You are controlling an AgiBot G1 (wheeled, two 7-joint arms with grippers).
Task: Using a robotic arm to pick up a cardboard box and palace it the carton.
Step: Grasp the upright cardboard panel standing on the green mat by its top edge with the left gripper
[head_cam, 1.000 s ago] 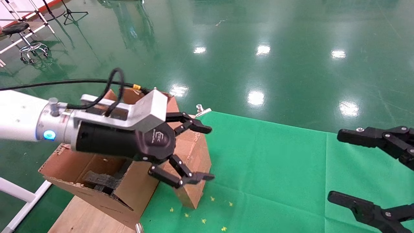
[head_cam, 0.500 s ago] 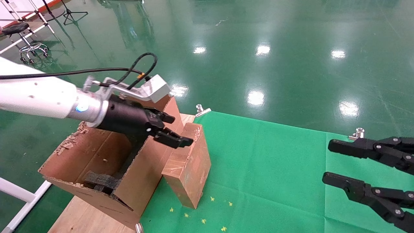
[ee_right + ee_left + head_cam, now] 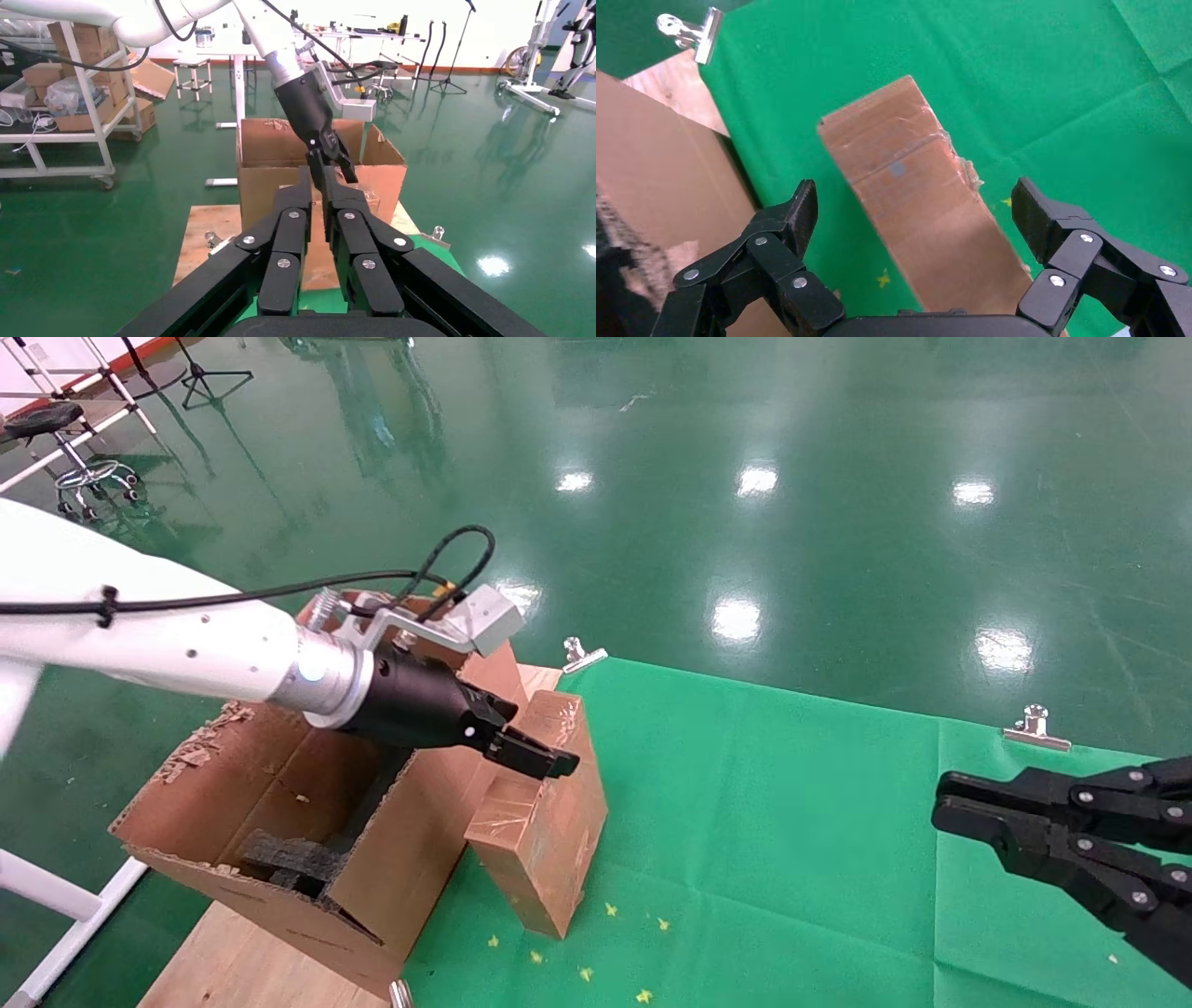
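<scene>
Head view: a bench covered by a green cloth is shown, with bare wood exposed at its near left corner. Two metal clips are seen along the far edge of the cloth.

Carton: large, brown, with ragged flaps; placed at the left edge of the bench, with black foam pieces visible inside.

Cardboard box: small, brown, wrapped in shiny tape; stood on the cloth just beside the carton's right wall, upright, with its long top level. Whether it touches the carton cannot be told.

Robotic arm: white, with a silver wrist and a black cable; extended from the left over the carton. Its left gripper is held above the top of the cardboard box.

Left wrist view: the left gripper is shown spread wide, one finger on either side of the cardboard box, with clear gaps and no contact. The carton is seen beside it.

Right gripper: black, held over the right edge of the bench, well apart from the cardboard box. In the right wrist view its fingers are seen drawn close together, with nothing between them.
</scene>
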